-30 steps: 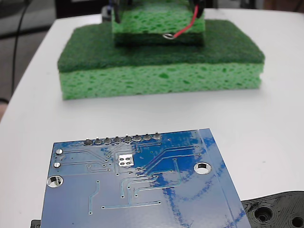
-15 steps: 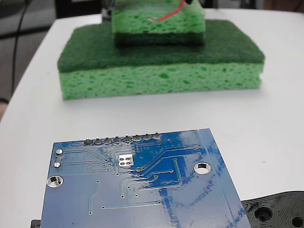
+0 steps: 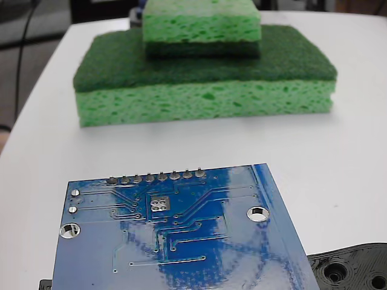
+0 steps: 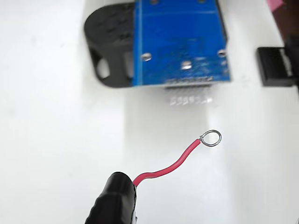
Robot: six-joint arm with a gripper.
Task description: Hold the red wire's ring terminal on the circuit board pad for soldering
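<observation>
I'm gripping the thin red wire (image 4: 164, 167) in the black gripper (image 4: 113, 201), silver ring terminal (image 4: 210, 138) mid-frame — hanging clear of the blue circuit board (image 4: 178, 43) at top; its silver square pad (image 4: 186, 65) isn't reached yet.

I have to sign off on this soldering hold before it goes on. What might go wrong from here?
The red wire is thin and curved, so the ring terminal may flex and land off the small pad. The pin row lies between ring and pad on the circuit board; the ring could snag there. The pincer holds the wire far from the ring, so pressing may be weak.
</observation>
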